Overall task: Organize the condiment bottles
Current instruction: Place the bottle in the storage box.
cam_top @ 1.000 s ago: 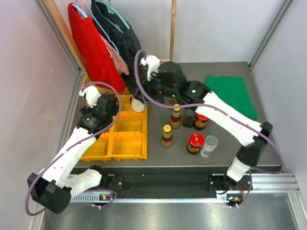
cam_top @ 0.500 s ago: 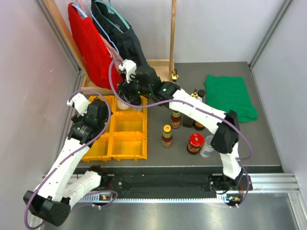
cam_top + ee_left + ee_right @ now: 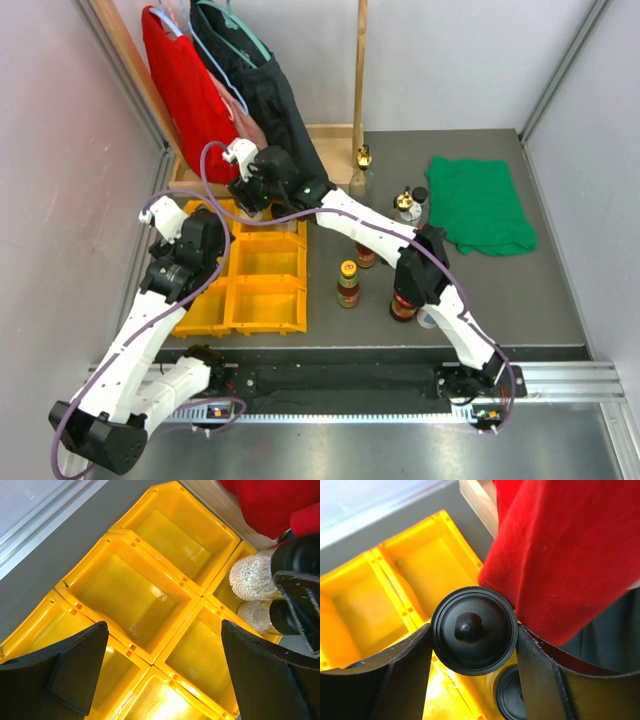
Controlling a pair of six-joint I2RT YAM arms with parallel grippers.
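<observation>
Right wrist view: my right end effector [image 3: 474, 639] grips a jar [image 3: 470, 622] over the tray [image 3: 417, 572], second jar [image 3: 512, 696] inside, left end effector [image 3: 162, 630] open, bottles [image 3: 347, 283] waiting on the desk [image 3: 510, 290].

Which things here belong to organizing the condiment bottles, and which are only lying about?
Job: black-capped jar in the right pincer, yellow-capped sauce bottle, gold-topped bottle, red-lidded jar, yellow tray taking jars.
Lying about: green cloth, red garment, black garment.

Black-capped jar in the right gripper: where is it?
The jar is centre of right wrist view, at the yellow tray's far-right compartment, beside a second jar.
</observation>
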